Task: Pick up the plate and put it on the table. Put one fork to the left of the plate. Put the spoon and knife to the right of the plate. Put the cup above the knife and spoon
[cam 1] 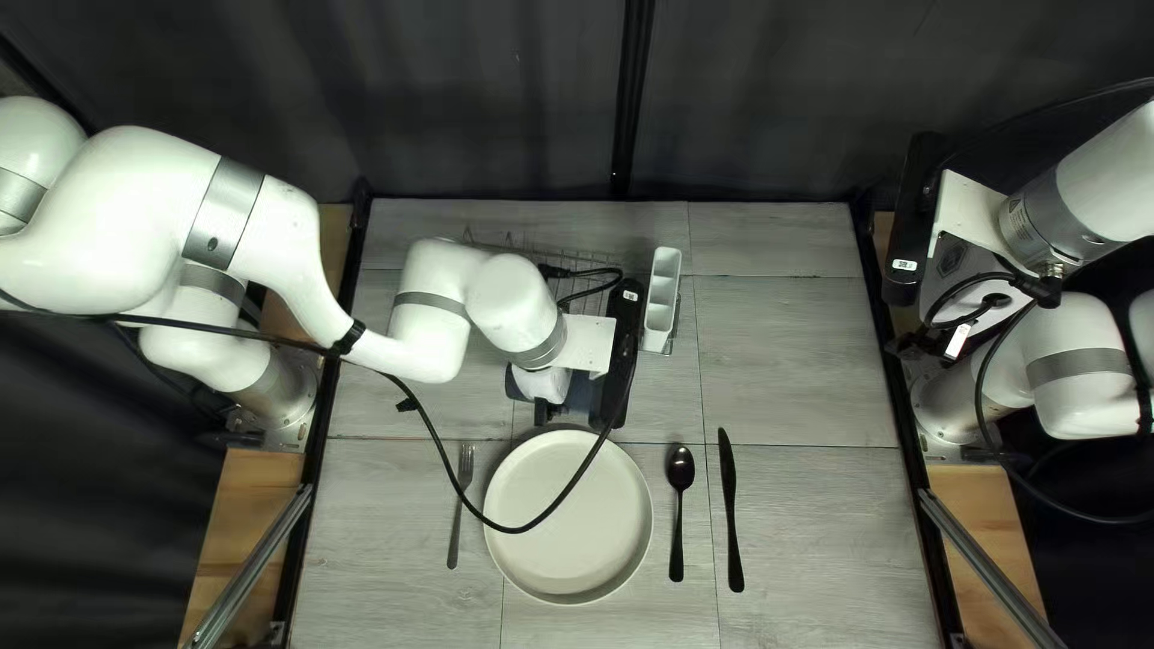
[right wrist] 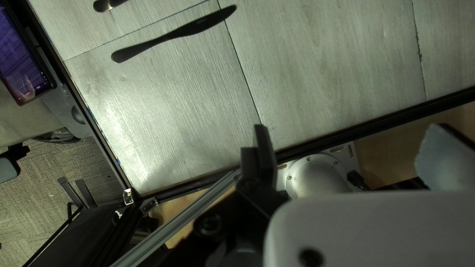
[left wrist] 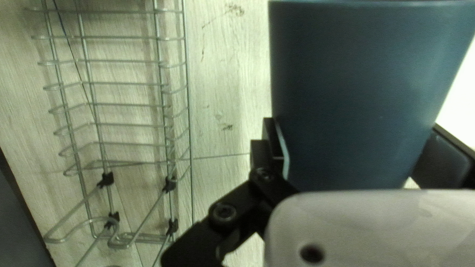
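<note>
Counter (cam 1: 805, 517), curtain (cam 1: 781, 96) at 12 o'clock. Plate (cam 1: 589, 529): fork (cam 1: 464, 481) at 9, spoon (cam 1: 680, 469), knife (cam 1: 730, 505) at 3. Left tool (cam 1: 572, 411): clamped on blue cup (left wrist: 366, 94). Right tool (cam 1: 940, 337): fingers (right wrist: 266, 153) apart.

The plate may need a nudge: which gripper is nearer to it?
Left. My left gripper, holding the cup, is just beyond the plate; my right gripper is out by the right edge of the table.

Place: robotics lab, by its look
Arms: white left arm (cam 1: 138, 204) and right arm (cam 1: 1112, 168), mounted beside a table (cam 1: 818, 529)
Sides: metal bar (cam 1: 255, 565)
Backdrop: dark curtain (cam 1: 781, 96)
Wiring: black cable (cam 1: 515, 530) looping off the left arm
Floor: carpet (right wrist: 29, 198)
Beyond table: lit screen (right wrist: 17, 62)
</note>
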`<state>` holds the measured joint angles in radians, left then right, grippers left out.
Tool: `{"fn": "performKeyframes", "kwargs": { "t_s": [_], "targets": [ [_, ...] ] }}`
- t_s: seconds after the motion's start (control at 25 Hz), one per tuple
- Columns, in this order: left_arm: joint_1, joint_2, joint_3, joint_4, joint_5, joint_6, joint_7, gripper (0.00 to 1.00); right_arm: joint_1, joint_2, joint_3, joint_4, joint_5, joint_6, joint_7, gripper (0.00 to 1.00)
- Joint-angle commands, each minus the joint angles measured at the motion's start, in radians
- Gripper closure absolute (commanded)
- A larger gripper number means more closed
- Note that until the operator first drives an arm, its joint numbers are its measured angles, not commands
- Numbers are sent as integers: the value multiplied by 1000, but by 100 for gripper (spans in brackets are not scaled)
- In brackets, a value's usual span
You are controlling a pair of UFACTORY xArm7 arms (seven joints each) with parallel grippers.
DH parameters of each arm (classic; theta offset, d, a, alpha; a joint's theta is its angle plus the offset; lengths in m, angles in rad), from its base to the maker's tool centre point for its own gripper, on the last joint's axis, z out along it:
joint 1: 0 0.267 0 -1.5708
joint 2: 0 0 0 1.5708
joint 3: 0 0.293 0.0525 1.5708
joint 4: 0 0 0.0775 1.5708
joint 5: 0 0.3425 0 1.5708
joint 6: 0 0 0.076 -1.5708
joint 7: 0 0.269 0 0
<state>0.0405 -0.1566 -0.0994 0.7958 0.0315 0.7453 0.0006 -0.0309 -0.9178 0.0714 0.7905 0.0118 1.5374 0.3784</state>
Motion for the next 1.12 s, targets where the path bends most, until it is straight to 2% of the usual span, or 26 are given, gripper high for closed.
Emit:
{"fn": "performKeyframes", "kwargs": {
  "t_s": [0.04, 0.24, 0.44, 0.68, 0.92, 1.0, 1.04, 1.08, 1.12],
  "targets": [
    [-63, -30, -80, -98, -84, -162, -174, 100, 0, 0, 0, 0, 0, 0, 0, 0],
    [-105, 78, -128, -149, -108, -376, -282, 100, 0, 0, 0, 0, 0, 0, 0, 0],
    [-116, 191, -146, -147, -158, -506, -242, 100, 0, 0, 0, 0, 0, 0, 0, 0],
    [-89, 242, -170, -136, -277, -520, -122, 100, 0, 0, 0, 0, 0, 0, 0, 0],
    [-18, 303, -229, -101, -436, -532, 71, 98, 0, 0, 0, 0, 0, 0, 0, 0],
    [2, 316, -249, -96, -477, -540, 121, 49, 0, 0, 0, 0, 0, 0, 0, 0],
    [22, 325, -270, -96, -518, -553, 165, 15, 0, 0, 0, 0, 0, 0, 0, 0],
    [32, 326, -282, -98, -543, -559, 190, 0, 0, 0, 0, 0, 0, 0, 0, 0],
    [48, 323, -299, -102, -583, -566, 228, 0, 0, 0, 0, 0, 0, 0, 0, 0]
  ]
}}
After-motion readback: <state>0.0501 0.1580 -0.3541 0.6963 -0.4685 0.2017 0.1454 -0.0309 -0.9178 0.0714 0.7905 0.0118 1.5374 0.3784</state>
